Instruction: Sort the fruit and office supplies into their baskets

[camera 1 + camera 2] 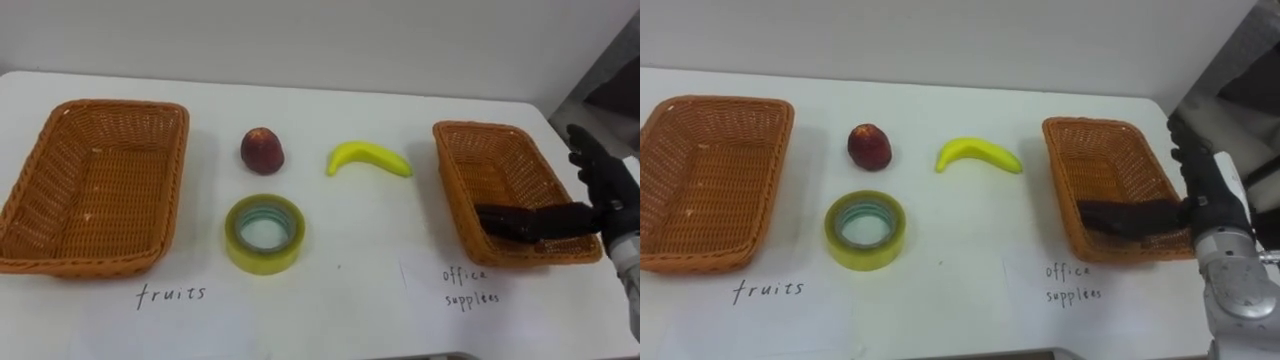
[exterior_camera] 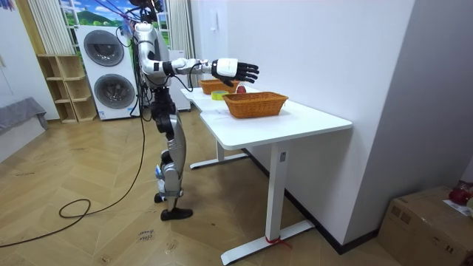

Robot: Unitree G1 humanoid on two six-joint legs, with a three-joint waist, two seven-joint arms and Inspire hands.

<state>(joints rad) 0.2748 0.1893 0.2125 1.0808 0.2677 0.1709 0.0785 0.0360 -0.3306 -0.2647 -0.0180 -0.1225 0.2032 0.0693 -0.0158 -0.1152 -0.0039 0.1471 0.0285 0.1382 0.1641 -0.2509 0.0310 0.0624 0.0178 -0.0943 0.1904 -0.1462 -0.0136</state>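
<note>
A red apple and a yellow banana lie on the white table between two wicker baskets. A roll of yellowish tape sits in front of the apple. The left basket, labelled fruits, holds nothing. In the right basket, labelled office supplies, a dark elongated object lies along the near wall. My right hand hovers open over that basket's right rim, fingers straight; I cannot tell whether it touches the dark object. In the room view the right hand reaches out over the table.
Handwritten labels mark the table in front of each basket. The table's right edge lies just beyond the right basket. I stand at the table's long side, with washing machines behind me.
</note>
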